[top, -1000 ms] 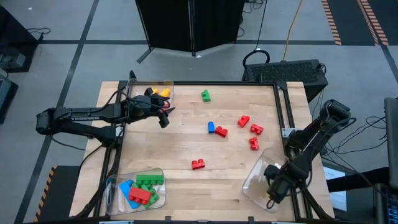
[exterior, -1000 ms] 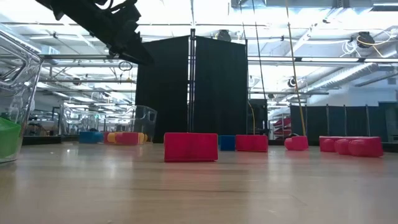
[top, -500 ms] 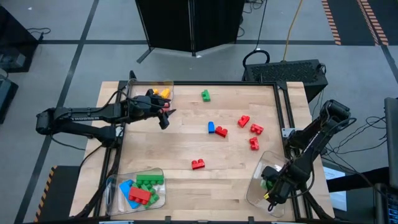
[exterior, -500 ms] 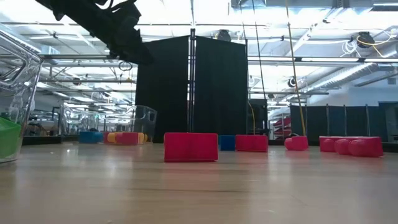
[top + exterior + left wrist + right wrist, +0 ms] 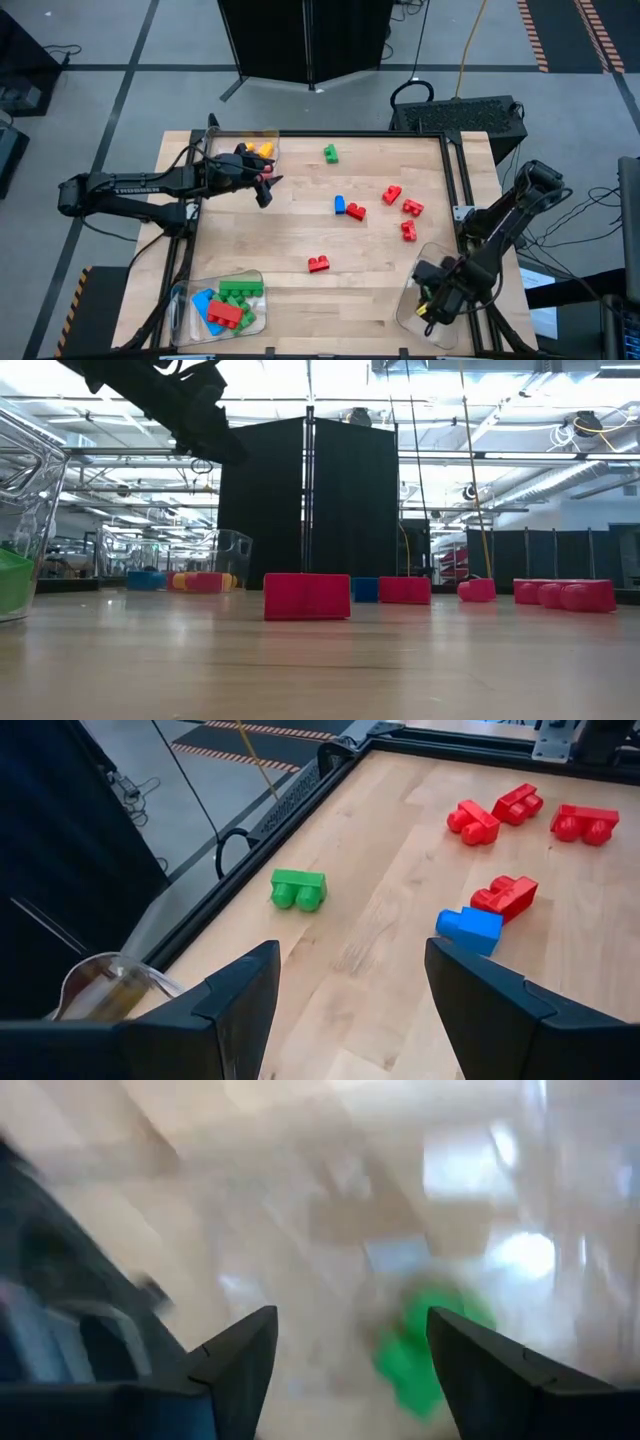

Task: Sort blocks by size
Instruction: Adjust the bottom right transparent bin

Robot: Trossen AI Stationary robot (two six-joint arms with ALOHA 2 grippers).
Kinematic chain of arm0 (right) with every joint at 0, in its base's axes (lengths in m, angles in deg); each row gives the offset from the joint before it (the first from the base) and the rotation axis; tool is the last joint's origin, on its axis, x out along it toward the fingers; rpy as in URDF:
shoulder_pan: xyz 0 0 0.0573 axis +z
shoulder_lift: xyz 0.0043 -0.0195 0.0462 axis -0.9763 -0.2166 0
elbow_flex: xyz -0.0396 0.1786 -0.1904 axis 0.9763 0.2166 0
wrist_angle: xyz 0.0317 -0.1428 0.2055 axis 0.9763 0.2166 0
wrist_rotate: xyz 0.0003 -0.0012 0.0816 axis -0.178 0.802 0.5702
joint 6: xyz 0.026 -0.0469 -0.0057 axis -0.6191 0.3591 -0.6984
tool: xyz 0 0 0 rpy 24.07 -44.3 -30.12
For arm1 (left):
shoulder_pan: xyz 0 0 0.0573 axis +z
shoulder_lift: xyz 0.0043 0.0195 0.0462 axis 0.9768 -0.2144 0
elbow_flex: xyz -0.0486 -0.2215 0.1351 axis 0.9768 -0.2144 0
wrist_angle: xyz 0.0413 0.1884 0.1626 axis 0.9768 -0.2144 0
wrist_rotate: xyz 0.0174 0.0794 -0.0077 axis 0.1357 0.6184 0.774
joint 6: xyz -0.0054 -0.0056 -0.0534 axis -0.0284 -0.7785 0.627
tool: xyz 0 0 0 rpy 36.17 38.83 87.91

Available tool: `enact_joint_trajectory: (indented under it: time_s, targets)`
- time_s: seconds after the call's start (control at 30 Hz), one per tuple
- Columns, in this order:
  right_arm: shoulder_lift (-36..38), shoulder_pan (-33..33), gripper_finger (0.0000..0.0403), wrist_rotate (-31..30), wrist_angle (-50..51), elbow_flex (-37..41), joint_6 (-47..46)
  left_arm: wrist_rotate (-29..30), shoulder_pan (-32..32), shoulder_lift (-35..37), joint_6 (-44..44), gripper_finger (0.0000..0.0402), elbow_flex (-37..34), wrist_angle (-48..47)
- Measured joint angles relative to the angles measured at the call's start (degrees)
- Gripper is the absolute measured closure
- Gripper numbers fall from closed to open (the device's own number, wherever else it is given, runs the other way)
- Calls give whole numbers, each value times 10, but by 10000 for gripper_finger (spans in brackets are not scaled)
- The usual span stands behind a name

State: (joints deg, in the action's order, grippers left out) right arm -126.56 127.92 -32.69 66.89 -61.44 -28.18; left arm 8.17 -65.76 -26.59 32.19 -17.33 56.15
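Loose blocks lie flat on the wooden table: a green one point(image 5: 330, 153), a blue one point(image 5: 340, 204) next to a red one point(image 5: 356, 211), a group of three red ones point(image 5: 405, 208) and a single red one point(image 5: 318, 264). My left gripper point(image 5: 266, 190) hangs open above the table's far left, beside a clear tray, with nothing between its fingers point(image 5: 240, 1000). My right gripper point(image 5: 432, 300) points down, open, over the clear tray point(image 5: 445, 260) at the near right. A green block point(image 5: 425, 1345) lies blurred below it in that tray.
A clear tray point(image 5: 262, 140) at the far left holds orange and yellow blocks. Another tray point(image 5: 250, 280) at the near left holds green, blue and red blocks. A black frame rail point(image 5: 460, 190) runs along the table's edges. Bare wood lies between the loose blocks and the near edge.
My right gripper has tipped and risen a little over the near-right tray, shifting slightly toward the table's left. A green block has come into view in that tray beside it. My left arm has kept still.
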Motion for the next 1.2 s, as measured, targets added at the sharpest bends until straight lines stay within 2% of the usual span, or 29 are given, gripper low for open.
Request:
enact_joint_trajectory:
  time_s: [0.17, 0.33, 0.5, 0.73, 0.9, 1.2]
  targets:
    - [1, -48, 181, -132, -18, -42, 117, 0, -4, 0, 2, 151, 0, 0]
    - [-5, -120, 206, -139, -25, -38, 173, 0, -18, 0, 2, 151, 0, 0]
    - [-29, -182, 227, -88, -24, -30, 215, 0, -26, 0, 0, 151, 0, 0]
    - [-66, -209, 241, 19, -25, -30, 266, 0, -26, 0, -3, 151, 0, -2]
    - [-75, -194, 241, 59, -24, -30, 258, 0, -26, 0, -3, 151, 0, -5]
    - [-74, -125, 242, 118, -32, -32, 172, 0, -26, 0, -2, 151, 0, -5]
